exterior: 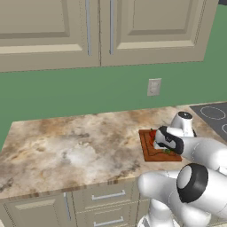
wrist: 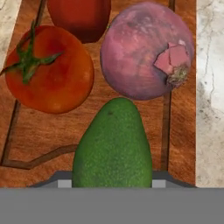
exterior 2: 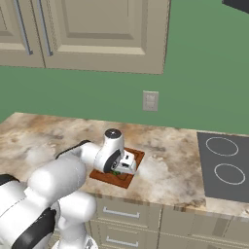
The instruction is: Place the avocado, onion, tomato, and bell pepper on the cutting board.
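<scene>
In the hand view my gripper [wrist: 112, 181] is shut on the avocado [wrist: 113, 146], a dark green egg shape that rises between the finger tips. It is over the reddish-brown cutting board [wrist: 39, 131]. On the board beyond it lie the orange-red tomato [wrist: 50, 70] with its green stem at left, the pinkish-purple onion [wrist: 144, 50] at right, and the deep red bell pepper [wrist: 78, 17] at the top edge. From the base, the gripper [exterior: 166, 148] [exterior 2: 119, 170] hangs low over the cutting board [exterior: 148, 153] [exterior 2: 137, 156]. Whether the avocado touches the wood I cannot tell.
The board lies on a marble counter [exterior: 75, 146] near its front edge, with drawers below. A dark stovetop [exterior 2: 223, 168] sits to the right. A wall outlet [exterior 2: 150, 101] and upper cabinets [exterior: 88, 31] are behind and above.
</scene>
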Tool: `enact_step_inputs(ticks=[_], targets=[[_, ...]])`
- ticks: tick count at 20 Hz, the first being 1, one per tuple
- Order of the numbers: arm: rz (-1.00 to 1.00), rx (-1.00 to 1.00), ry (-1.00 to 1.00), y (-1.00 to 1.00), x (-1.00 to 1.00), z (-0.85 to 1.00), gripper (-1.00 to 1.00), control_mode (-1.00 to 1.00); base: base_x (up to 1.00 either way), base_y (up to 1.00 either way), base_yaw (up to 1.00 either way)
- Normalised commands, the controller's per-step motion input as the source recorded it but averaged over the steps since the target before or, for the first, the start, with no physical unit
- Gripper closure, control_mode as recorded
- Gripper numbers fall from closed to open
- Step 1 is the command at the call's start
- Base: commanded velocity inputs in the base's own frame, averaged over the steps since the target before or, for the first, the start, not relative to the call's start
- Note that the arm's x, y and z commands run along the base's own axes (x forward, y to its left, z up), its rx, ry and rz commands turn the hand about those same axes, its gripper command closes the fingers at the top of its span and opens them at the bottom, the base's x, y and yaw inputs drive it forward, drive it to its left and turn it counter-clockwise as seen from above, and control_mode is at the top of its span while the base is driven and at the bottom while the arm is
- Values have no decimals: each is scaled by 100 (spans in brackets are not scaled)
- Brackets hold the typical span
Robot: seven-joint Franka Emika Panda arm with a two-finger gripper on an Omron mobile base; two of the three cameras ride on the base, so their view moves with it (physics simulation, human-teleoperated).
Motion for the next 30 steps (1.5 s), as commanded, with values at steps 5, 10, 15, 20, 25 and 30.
enact_step_inputs(ticks=[5, 10, 15, 20, 25, 30], targets=[[0, 0, 4, 0, 6, -32, 100, -100, 0, 0, 0], [0, 0, 4, 0, 6, -30, 100, -100, 0, 0, 0], [0, 0, 4, 0, 1, -32, 100, -100, 0, 0, 0], [0, 0, 1, 0, 0, -13, -100, -100, 0, 0, 0], [0, 0, 0, 0, 0, 0, -100, -100, 0, 0, 0], [0, 0, 0, 0, -12, 1, -100, -100, 0, 0, 0]])
